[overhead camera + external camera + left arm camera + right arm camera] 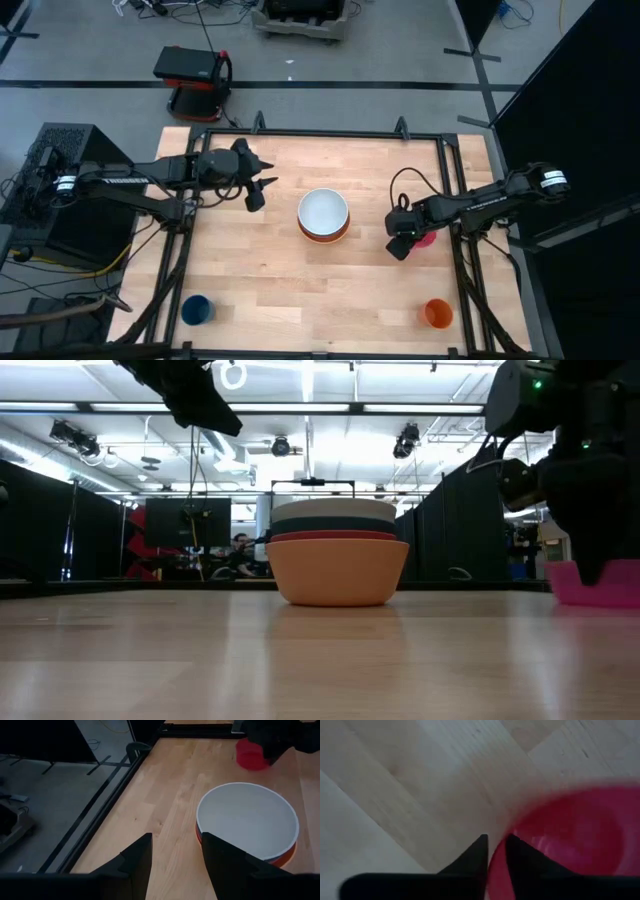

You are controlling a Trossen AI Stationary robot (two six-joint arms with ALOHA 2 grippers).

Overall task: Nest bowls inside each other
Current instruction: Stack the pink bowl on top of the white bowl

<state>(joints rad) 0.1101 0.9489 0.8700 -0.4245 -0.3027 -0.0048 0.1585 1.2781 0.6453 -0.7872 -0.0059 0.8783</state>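
A stack of bowls stands mid-table: a white bowl (323, 211) on top, then a dark teal bowl (335, 525), a red-orange bowl (335, 537) and a yellow-orange bowl (338, 572), whose base rests on the wood. To the stack's right a magenta pink bowl (427, 238) sits on the table. My right gripper (400, 248) points down and is shut on it. My left gripper (262, 180) hangs open above the table, left of the stack, with nothing between its fingers (140, 855). My right gripper pinches the pink bowl's rim (496, 865) on the side facing the stack. One finger (520, 857) is inside the bowl and the other (476, 857) outside. The fingers come from above, pointing down. The bowl stands upright with its base on the table (600, 600).
A black frame rail (452, 200) runs round the table, close to the right of the pink bowl. A small blue round thing (196, 309) sits at the near left corner and a small orange one (437, 313) at the near right. Bare wood lies between the stack and the pink bowl.
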